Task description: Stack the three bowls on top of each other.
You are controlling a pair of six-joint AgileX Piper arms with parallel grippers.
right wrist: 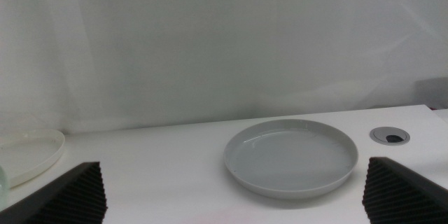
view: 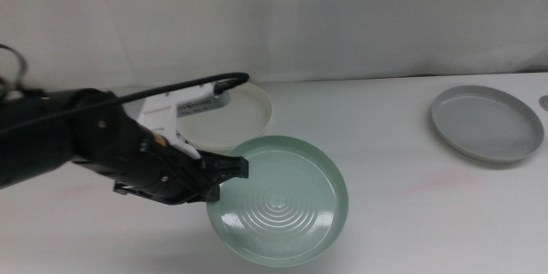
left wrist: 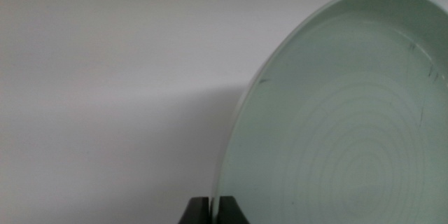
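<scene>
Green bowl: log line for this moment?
left gripper: shut on green bowl, tilted | right gripper: open, facing grey bowl | white bowl: on table

The left arm covered the left part of the white bowl. In the right wrist view that bowl ran off the frame's edge, as did the mint green bowl in the left wrist view.

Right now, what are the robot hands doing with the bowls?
Left hand shut on green bowl, tilted. Right hand open, facing grey bowl. White bowl behind. Nothing blocking.
</scene>
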